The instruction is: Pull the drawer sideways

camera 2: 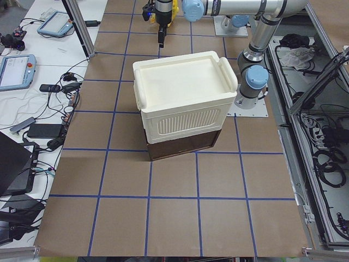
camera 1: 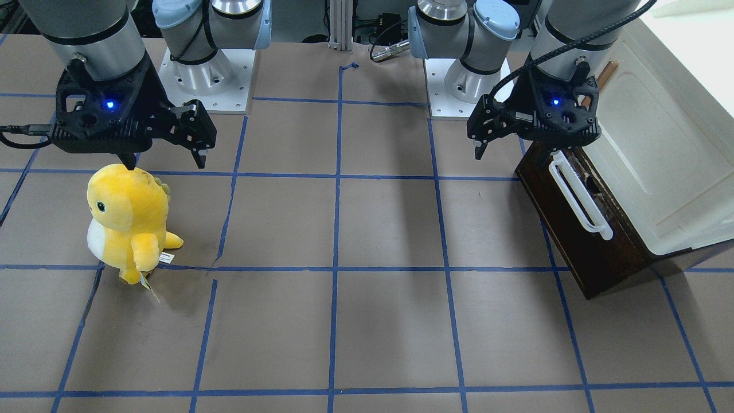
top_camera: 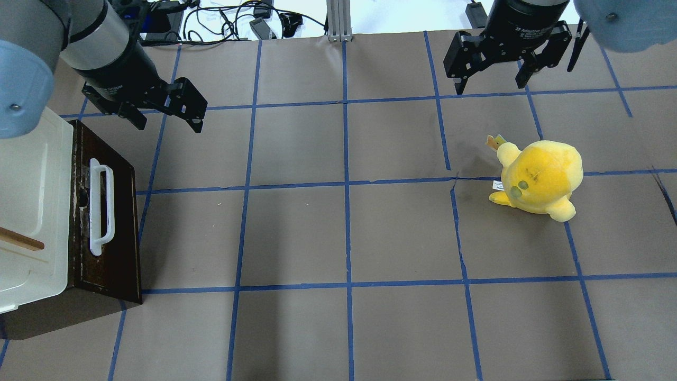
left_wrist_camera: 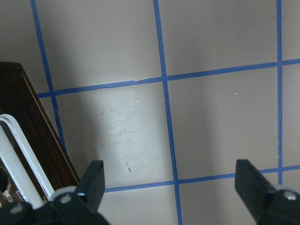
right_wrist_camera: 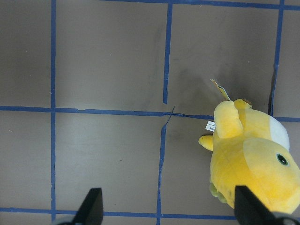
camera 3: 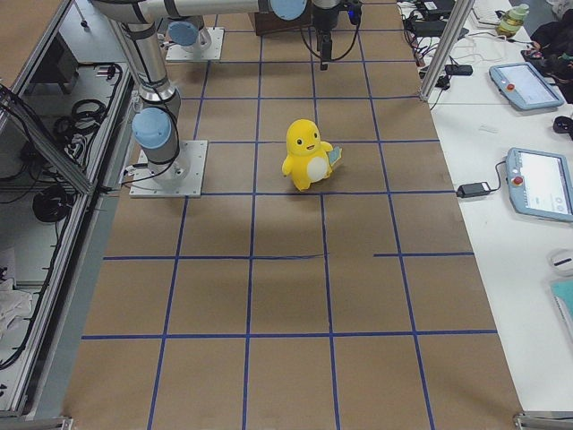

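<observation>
The drawer [top_camera: 119, 211] has a dark brown front with a long white bar handle [top_camera: 100, 209] and sits in a cream-white cabinet [top_camera: 26, 201] at the table's left end. It also shows in the front view [camera 1: 596, 252] and at the left edge of the left wrist view [left_wrist_camera: 28, 117]. My left gripper [top_camera: 168, 126] is open and empty, and it hovers above the table just past the far end of the drawer front, clear of the handle. My right gripper [top_camera: 490, 87] is open and empty, above the table beyond a yellow plush toy [top_camera: 539, 177].
The plush toy [camera 1: 123, 218] stands on the right half of the table, under the right gripper's [camera 1: 166, 163] near side. A thin wooden stick [top_camera: 21, 241] is on the cabinet's front, above the drawer. Blue tape lines grid the brown table cover.
</observation>
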Tool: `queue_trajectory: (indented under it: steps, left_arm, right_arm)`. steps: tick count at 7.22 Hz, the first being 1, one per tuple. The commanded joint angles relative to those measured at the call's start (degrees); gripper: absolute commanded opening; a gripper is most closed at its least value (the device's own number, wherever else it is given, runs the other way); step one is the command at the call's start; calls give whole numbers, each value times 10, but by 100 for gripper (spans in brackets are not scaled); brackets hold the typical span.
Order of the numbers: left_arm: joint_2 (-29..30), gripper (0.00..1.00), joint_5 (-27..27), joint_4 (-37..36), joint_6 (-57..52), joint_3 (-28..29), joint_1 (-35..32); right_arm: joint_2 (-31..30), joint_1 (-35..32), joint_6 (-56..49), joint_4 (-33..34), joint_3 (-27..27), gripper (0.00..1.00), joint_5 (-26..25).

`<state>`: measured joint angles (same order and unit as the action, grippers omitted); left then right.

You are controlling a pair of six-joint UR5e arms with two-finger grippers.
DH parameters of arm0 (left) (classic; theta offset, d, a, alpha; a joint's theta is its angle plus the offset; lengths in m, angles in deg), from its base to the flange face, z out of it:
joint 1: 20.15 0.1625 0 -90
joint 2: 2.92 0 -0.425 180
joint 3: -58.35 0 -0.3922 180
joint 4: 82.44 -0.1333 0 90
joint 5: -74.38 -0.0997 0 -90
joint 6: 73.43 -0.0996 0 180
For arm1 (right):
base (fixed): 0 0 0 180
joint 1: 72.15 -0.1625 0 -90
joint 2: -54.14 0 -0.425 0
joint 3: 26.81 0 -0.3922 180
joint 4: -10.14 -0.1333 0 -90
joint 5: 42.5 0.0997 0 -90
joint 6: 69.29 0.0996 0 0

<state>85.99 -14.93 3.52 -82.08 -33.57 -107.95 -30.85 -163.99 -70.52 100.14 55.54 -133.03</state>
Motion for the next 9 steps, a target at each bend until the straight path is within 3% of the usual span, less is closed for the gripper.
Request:
queue_trajectory:
  steps: [1, 9]
  left_arm:
    - [0, 100, -2, 0, 2, -1, -1]
    - [7, 100, 2, -26, -8, -5, 1]
  right_arm:
    - [0, 0, 0, 0, 0, 100, -1]
    - [0, 0, 0, 0, 0, 100, -1]
